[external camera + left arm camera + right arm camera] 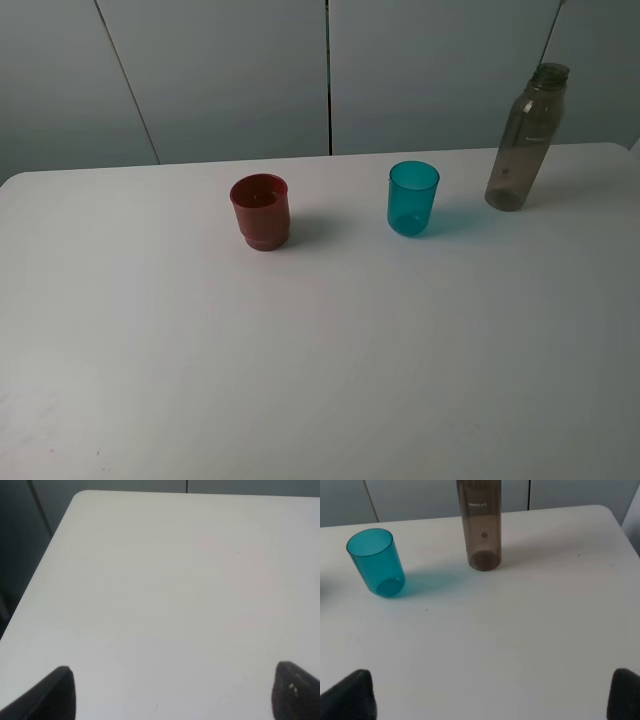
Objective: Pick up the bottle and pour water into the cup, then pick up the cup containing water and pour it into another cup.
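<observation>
The white worktop (pixel 320 350) is carrying three upright things in a row. The smoky grey-brown bottle (pixel 526 137), uncapped, is standing near the worktop's far right corner. The dark red cup (pixel 262 211) is sitting well to the left of the bottle, and the teal tumbler (pixel 412 197) is standing between the two, nearer the bottle, touching neither. The right end effector (pixel 490 692) is hanging spread wide and gripping nothing, facing the bottle (pixel 480 525) and tumbler (pixel 376 562). The left end effector (pixel 172 692) is likewise gaping over bare worktop

Translucent plastic bottle (pixel 526 135) and cups; smooth matt table (pixel 320 360).
</observation>
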Action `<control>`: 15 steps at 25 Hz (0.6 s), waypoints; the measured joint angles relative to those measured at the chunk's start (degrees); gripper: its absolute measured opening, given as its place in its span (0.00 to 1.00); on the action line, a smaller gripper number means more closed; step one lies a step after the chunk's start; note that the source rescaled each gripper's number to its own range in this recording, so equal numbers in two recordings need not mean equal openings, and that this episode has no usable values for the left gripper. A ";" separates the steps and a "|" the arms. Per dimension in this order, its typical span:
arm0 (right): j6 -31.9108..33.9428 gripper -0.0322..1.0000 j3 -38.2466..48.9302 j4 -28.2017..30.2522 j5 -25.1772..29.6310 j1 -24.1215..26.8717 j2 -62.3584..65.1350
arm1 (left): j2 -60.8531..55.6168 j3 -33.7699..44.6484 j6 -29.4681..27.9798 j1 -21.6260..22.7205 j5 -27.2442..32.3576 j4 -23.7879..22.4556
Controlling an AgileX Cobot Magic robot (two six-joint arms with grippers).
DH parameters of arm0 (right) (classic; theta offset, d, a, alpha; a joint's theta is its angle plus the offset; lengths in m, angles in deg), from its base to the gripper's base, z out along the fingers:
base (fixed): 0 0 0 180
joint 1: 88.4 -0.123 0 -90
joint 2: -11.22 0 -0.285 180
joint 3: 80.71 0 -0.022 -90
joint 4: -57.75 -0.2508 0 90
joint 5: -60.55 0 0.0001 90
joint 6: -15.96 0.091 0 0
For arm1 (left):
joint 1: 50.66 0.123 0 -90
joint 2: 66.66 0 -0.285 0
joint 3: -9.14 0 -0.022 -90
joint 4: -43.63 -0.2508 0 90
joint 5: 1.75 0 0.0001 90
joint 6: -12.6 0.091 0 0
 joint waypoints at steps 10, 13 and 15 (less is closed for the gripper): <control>0.00 1.00 0.00 0.00 0.00 0.00 0.00 | 0.00 0.00 0.00 0.00 0.00 0.00; 0.00 1.00 0.00 0.00 0.00 0.00 0.00 | 0.00 0.00 0.00 0.00 0.00 0.00; 0.00 1.00 0.00 0.00 0.00 0.00 0.00 | 0.00 0.00 0.00 0.00 0.00 0.00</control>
